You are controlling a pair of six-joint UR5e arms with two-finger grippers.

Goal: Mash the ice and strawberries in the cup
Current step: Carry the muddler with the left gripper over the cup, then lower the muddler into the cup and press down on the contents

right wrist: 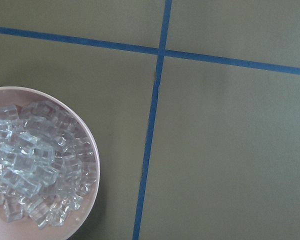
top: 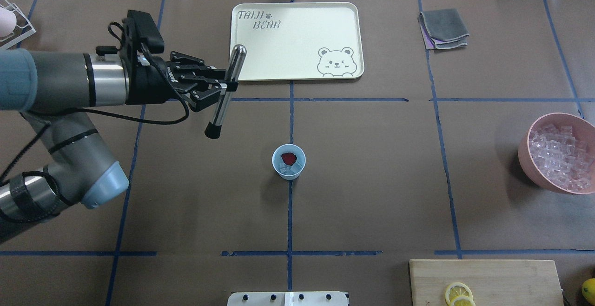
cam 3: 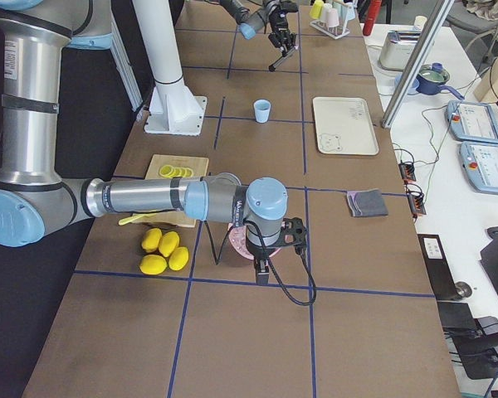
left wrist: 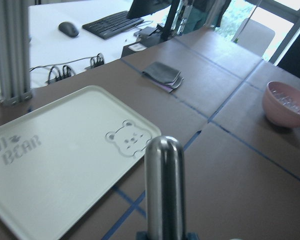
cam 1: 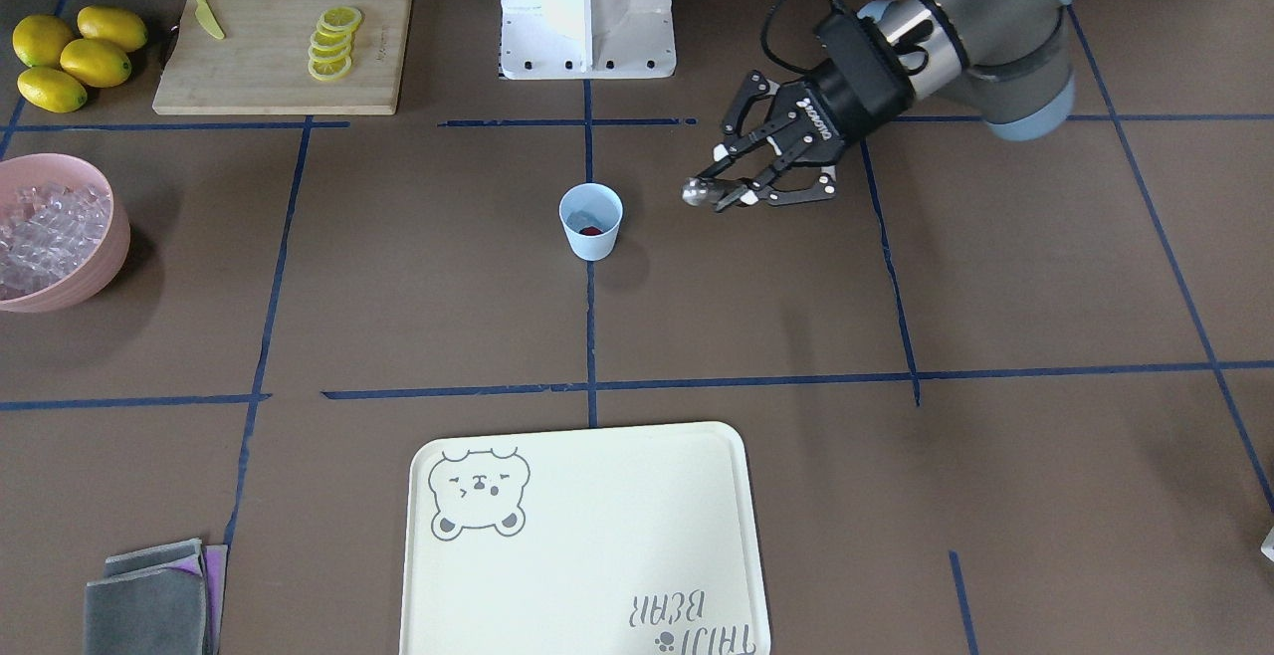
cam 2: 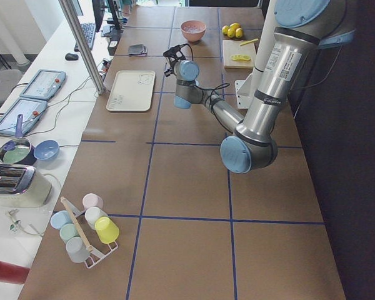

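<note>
A: Where's the cup [top: 274, 161] from my left gripper [top: 224, 85]?
B: Overhead, about five o'clock, well apart; ice [top: 284, 170] and strawberry [top: 289, 158] inside; I've got it clamped on the muddler [top: 237, 59], lying one-to-seven.

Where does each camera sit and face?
Front-facing: across table, facing robot; left gripper holds muddler.
Overhead: behind robot, looking down; left arm, cup.
Exterior left: table's left end; left arm near.
Exterior right: opposite end; right arm near.
Left wrist: toward tray; muddler only.
Right wrist: down on pink bowl.
Front-facing and overhead share the cup.
</note>
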